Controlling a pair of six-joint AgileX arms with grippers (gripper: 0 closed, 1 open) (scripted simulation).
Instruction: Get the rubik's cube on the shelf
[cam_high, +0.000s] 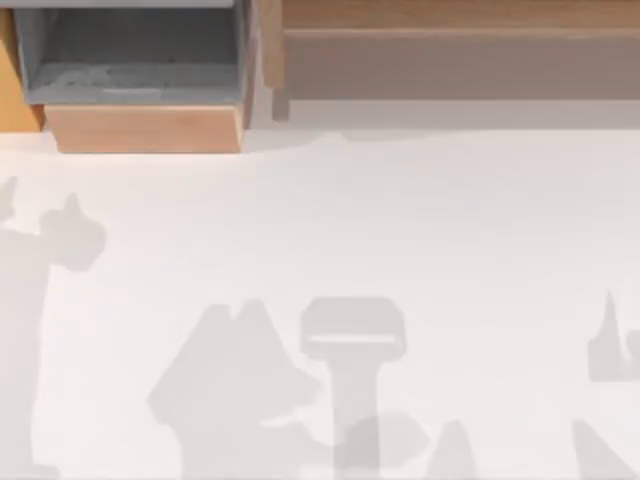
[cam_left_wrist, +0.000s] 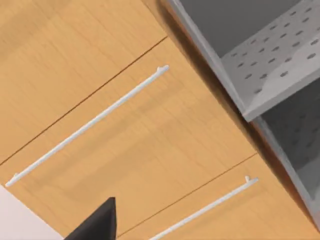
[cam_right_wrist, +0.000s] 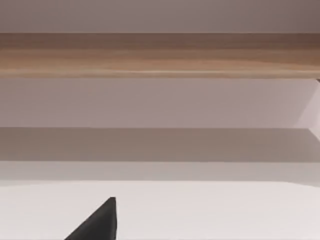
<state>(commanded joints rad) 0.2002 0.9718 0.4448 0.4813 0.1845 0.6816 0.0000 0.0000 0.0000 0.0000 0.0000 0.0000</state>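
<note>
Judgement of which arm lay nearer the Rubik's cube was impossible, since no cube could be made out on the white desk (cam_high: 400, 220) before the long brown wooden shelf (cam_high: 460, 60), and each pincer's opening could not be told.

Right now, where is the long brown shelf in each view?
Top view: shelf at upper right, beside the grey compartment.
Right wrist view: shelf spans the picture, beyond the white table.
Left wrist view: drawer fronts and the grey compartment instead.
Shared landmark: the grey compartment.
</note>
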